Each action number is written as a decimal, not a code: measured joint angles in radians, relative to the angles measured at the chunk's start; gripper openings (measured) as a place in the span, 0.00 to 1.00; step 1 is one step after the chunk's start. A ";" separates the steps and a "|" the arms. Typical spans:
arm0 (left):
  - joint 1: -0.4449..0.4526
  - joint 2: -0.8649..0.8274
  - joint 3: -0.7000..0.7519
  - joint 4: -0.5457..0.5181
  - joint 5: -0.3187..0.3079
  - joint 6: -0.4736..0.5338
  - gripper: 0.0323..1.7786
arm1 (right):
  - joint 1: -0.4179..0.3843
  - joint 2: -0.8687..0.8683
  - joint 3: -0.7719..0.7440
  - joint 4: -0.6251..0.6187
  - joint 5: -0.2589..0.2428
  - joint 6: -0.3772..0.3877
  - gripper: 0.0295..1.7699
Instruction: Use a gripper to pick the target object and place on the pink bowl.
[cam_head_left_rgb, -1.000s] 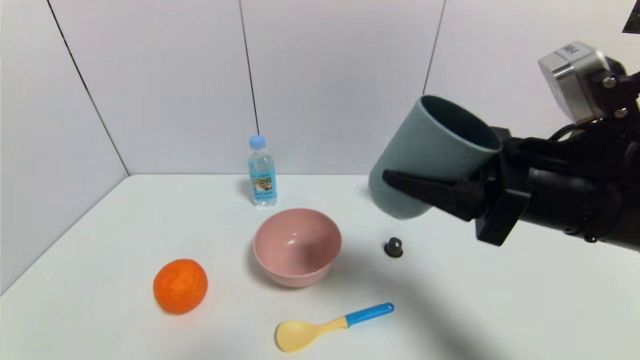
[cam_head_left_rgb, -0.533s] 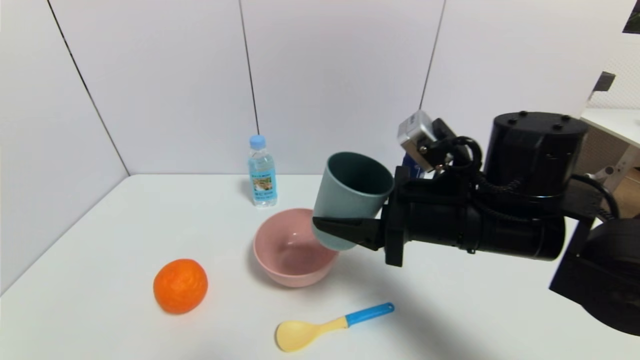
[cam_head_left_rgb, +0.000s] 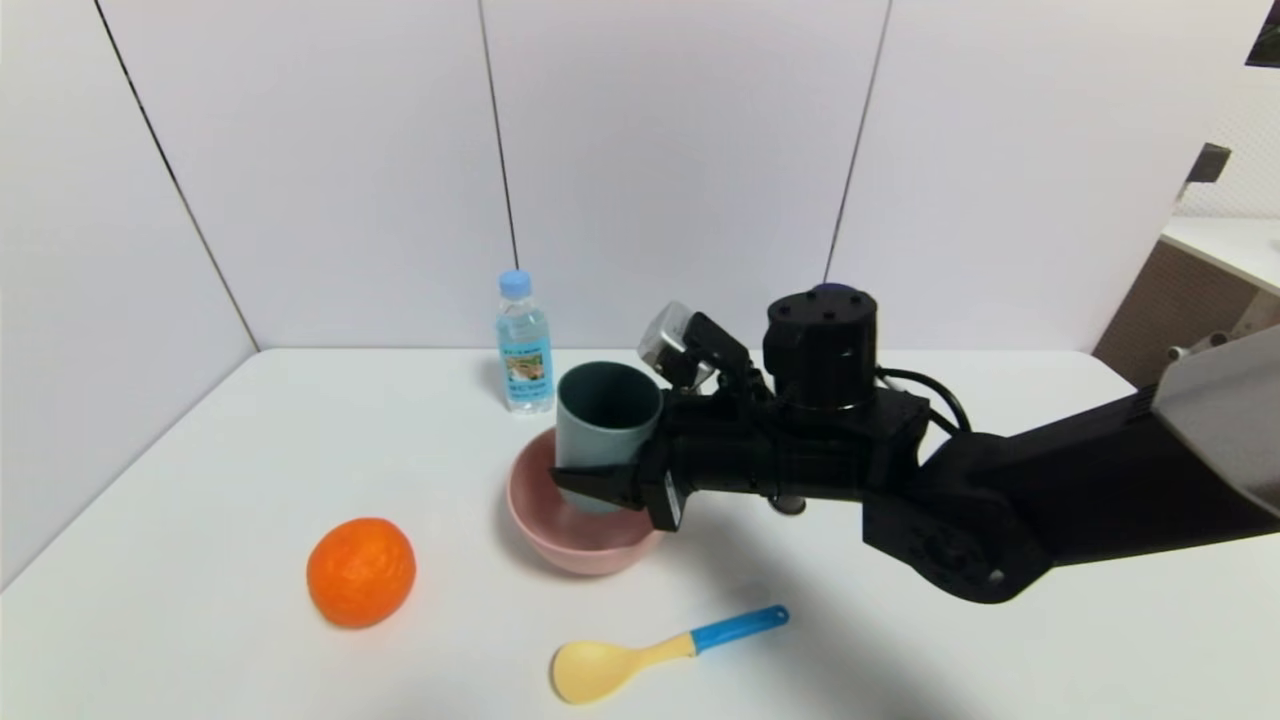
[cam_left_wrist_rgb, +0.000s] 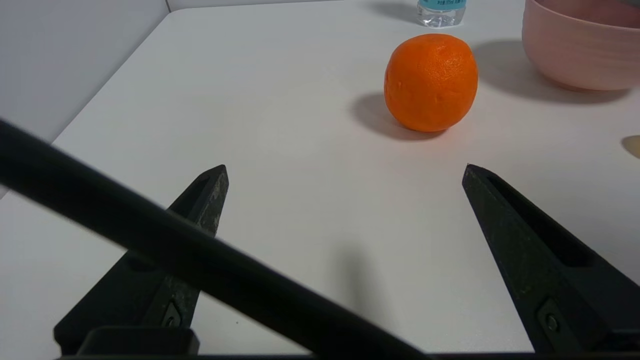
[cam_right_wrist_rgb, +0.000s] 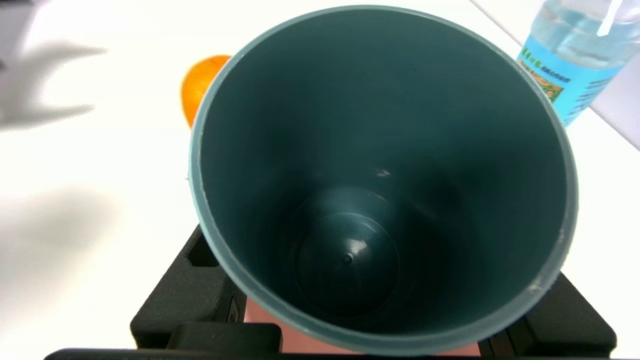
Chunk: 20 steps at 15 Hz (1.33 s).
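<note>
— Holding what? The right gripper (cam_head_left_rgb: 597, 482) pinches the teal cup (cam_head_left_rgb: 606, 425) upright, its base inside the pink bowl (cam_head_left_rgb: 573, 540) mid-table.
— And the left gripper (cam_left_wrist_rgb: 345, 172)? Spread wide, low near the orange (cam_left_wrist_rgb: 431, 82).

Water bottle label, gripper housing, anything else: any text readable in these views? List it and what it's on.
Nothing can be quoted.
Water bottle label: a picture and lines of print, sharpest in the right wrist view, too small and blurred to read.
Right gripper, shut on the teal cup: moulded mark on its housing, cut off, unreadable.
Pink bowl, orange, spoon: no text.
</note>
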 joint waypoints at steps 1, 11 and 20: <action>0.000 0.000 0.000 0.000 0.000 0.000 0.95 | -0.003 0.030 -0.030 0.000 0.000 -0.018 0.64; 0.000 0.000 0.000 0.000 0.000 0.000 0.95 | -0.009 0.049 -0.102 0.012 -0.024 -0.011 0.86; 0.000 0.000 0.000 0.000 0.000 0.000 0.95 | -0.104 -0.434 -0.043 0.200 -0.029 0.136 0.93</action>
